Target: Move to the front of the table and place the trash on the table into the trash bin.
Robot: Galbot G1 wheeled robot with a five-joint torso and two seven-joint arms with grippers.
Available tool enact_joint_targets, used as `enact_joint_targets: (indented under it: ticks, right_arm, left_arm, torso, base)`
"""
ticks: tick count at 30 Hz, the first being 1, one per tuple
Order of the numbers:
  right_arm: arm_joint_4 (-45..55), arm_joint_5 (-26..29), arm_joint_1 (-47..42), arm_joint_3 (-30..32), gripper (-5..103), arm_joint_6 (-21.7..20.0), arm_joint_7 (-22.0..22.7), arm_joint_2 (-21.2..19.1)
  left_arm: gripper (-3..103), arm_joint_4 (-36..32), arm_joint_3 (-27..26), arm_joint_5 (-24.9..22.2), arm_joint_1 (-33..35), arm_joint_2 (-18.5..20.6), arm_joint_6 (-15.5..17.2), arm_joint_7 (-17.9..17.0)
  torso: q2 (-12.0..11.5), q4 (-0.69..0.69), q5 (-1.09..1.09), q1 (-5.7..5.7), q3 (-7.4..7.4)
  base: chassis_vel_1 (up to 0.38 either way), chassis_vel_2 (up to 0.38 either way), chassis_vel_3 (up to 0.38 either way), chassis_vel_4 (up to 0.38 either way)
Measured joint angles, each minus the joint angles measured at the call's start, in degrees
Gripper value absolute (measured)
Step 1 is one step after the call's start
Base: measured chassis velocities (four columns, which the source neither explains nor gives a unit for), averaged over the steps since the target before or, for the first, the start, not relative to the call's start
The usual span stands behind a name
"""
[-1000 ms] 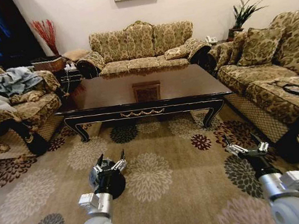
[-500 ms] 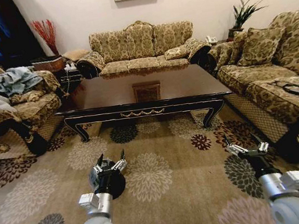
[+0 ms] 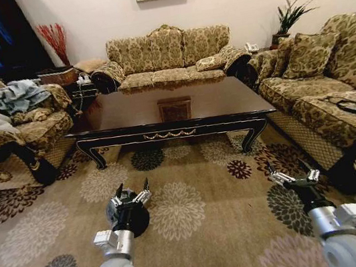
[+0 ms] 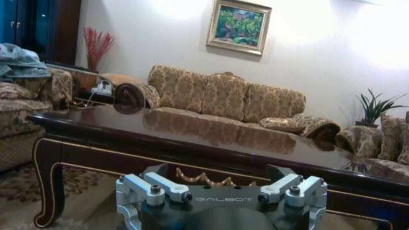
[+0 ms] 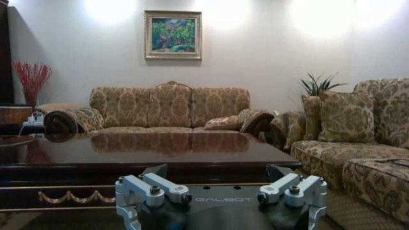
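Observation:
The table (image 3: 128,117), dark and glossy with gold trim on its apron, stands across the carpet ahead of me, with the wall picture reflected in its top. It also shows in the left wrist view (image 4: 211,143) and the right wrist view (image 5: 128,155). My left gripper (image 3: 132,190) hangs low over the carpet, well short of the table, open and holding nothing. My right gripper (image 3: 293,177) hangs at the same height on the other side, also open and holding nothing. The trash is not clearly in view, and the trash bin stands on the carpet below my left gripper.
A sofa (image 3: 169,57) stands behind the table. An armchair with clothes (image 3: 7,126) is on the left and a second sofa (image 3: 319,84) on the right. Patterned carpet (image 3: 195,198) lies between me and the table. A potted plant (image 3: 290,17) stands at the back right.

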Motion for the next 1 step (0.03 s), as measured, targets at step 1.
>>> enact_joint_targets:
  ticks: [1]
  right_arm:
    - [0.0, 0.0, 0.0, 0.0, 100, 0.0, 0.0, 0.0]
  left_arm:
    - [100, 0.0, 0.0, 0.0, 0.0, 0.0, 0.0, 0.0]
  torso:
    - [0.0, 0.0, 0.0, 0.0, 0.0]
  base:
    - [0.0, 0.0, 0.0, 0.0]
